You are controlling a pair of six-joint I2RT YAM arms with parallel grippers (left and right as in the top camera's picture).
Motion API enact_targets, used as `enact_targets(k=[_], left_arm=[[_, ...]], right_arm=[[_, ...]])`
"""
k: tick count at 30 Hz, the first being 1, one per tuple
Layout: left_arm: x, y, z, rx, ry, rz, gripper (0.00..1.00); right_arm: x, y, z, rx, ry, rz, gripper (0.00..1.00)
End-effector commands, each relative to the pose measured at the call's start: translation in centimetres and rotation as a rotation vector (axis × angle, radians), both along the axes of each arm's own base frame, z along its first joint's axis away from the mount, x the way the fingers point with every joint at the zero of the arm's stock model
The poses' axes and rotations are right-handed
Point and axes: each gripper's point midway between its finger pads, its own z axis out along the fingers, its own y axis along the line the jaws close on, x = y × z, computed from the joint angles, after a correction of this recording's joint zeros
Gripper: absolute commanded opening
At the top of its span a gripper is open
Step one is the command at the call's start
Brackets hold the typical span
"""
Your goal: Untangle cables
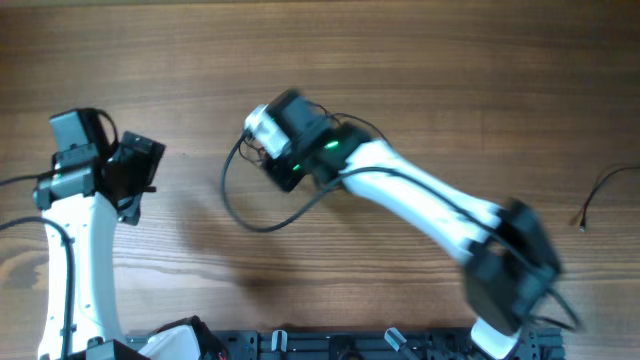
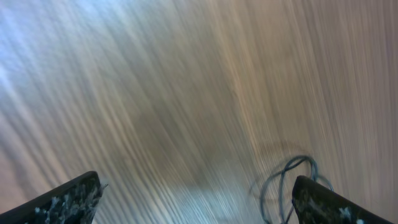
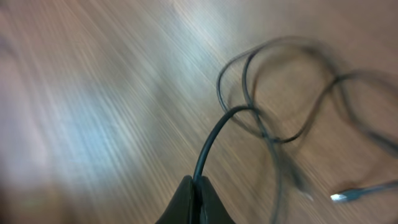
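The cables [image 1: 240, 212] lie as thin black loops on the wooden table [image 1: 420, 60], mostly under my right wrist. My right gripper [image 1: 262, 150] is over them. In the right wrist view my right gripper [image 3: 198, 182] is shut on one black cable [image 3: 211, 140], which rises from the pinched jaws into blurred loops [image 3: 280, 93]; a small plug tip [image 3: 339, 196] lies at the lower right. My left gripper [image 1: 140, 160] stands open to the left, apart from the loops. In the left wrist view the left gripper [image 2: 196, 202] holds nothing, and a cable loop [image 2: 283, 180] lies by its right finger [image 2: 323, 202].
Another thin black cord [image 1: 603, 190] with a plug end lies alone at the far right edge. The arms' bases and a dark rail [image 1: 340, 345] line the near edge. Thicker robot cables [image 1: 10, 182] trail off the left arm.
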Motion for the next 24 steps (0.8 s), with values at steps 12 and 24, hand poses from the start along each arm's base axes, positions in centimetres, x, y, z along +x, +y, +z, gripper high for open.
enact_targets(k=[12,24], left_arm=[[6.6,-12.8,-6.3,0.017,0.020,-0.423,1.00],[8.0,-13.4,-5.6,0.095,-0.050,-0.579,1.00]], right_arm=[[1.6,-9.9,9.1,0.048,-0.119,-0.209,0.37],[12.8,-8.2,-8.9,-0.137,-0.197,-0.217,0.80]])
